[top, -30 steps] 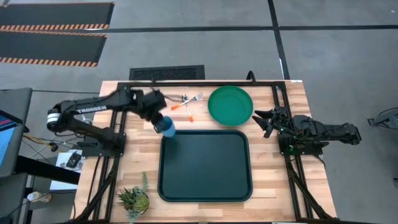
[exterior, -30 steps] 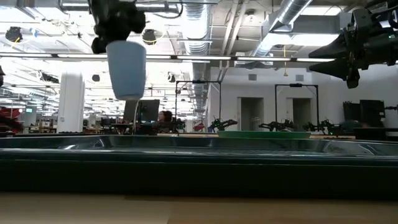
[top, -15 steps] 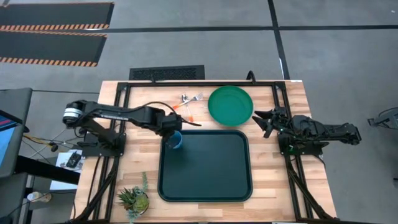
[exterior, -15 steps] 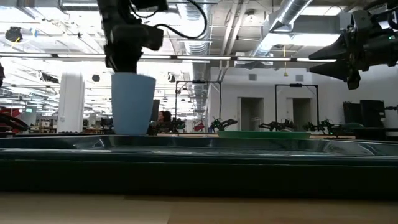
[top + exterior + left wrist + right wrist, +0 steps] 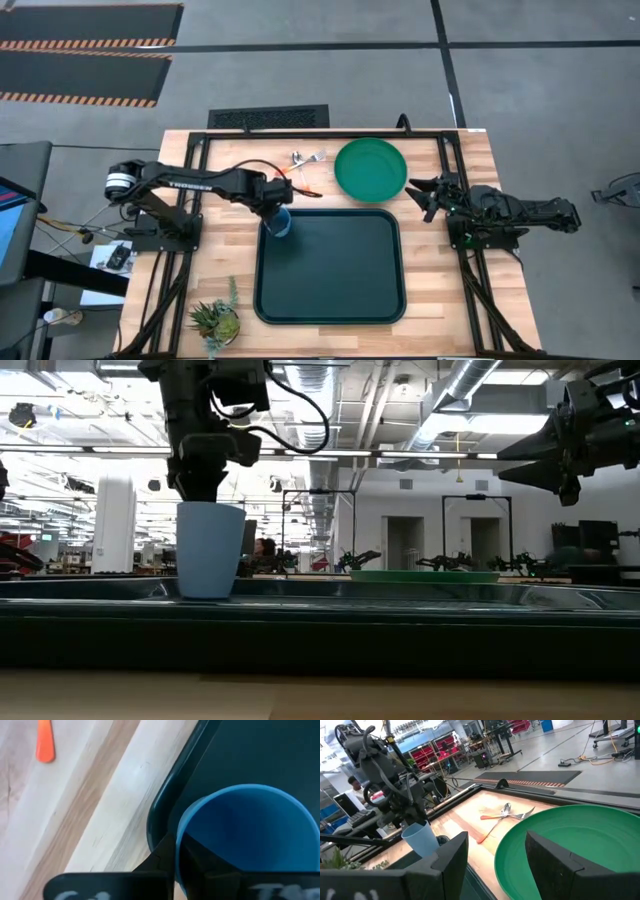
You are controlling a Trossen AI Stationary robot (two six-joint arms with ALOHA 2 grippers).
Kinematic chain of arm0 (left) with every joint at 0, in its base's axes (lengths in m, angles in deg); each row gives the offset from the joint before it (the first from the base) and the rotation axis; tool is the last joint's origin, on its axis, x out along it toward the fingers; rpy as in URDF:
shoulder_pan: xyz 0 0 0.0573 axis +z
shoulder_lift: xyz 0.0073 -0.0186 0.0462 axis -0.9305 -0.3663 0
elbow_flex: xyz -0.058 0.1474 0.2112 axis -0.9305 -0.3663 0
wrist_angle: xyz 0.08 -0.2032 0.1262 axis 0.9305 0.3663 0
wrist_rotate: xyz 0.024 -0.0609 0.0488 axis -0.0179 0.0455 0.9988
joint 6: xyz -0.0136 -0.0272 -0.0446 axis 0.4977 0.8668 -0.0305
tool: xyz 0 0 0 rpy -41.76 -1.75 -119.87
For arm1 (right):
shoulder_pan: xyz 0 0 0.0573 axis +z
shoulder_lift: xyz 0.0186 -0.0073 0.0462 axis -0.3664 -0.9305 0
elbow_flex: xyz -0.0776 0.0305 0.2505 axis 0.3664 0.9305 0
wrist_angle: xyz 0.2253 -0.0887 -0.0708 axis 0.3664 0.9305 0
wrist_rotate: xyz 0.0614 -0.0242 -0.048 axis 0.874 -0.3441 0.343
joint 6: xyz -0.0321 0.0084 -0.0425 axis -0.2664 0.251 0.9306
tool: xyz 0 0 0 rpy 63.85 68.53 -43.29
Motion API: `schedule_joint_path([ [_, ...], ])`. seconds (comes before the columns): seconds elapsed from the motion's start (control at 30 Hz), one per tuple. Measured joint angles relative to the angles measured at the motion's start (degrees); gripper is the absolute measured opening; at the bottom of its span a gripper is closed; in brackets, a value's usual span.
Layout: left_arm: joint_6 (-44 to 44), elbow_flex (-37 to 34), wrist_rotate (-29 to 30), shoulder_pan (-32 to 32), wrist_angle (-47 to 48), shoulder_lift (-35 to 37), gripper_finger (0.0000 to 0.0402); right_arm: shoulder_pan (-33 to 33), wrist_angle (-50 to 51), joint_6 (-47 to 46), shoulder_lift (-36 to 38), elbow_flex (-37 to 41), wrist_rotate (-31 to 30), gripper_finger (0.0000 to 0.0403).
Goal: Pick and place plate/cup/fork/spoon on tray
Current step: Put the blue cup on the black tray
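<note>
The left claw point(image 5: 277, 212) grips the cup point(image 5: 279, 223) by its rim, directly beneath it, standing upright inside a corner of the tray point(image 5: 335, 300). The right claw point(image 5: 418, 195) waits with fingers spread, the plate point(image 5: 370, 168) just beside it.

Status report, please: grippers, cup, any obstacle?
Left gripper shut on cup, cup down in tray corner. Right gripper open, waiting beside plate. Nothing in the way.
</note>
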Motion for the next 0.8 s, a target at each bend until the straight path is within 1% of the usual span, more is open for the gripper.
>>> schedule_joint_path([
  [0.13,-1.12,-0.67,-1.64,1.13,-0.34,0.1,0.0,0.0,0.11,0.0,0.0,0.0,0.0,0.0221],
  [0.4,-1.21,-0.26,-1.06,1.08,0.11,-0.01,0.0005,0.0,0.11,0.0,0.0,0.0,0.0,0.0221],
  [0.6,-1.11,-0.5,1.63,0.9,1.25,-0.32,0.004,0.0,0.15,-0.03,0.0,0.0,0.0,0.0221],
  [0.8,-1.2,-0.5,1.61,0.9,1.64,-0.32,0.0079,0.0,0.17,-0.13,0.0,0.0,0.0,0.0221],
])
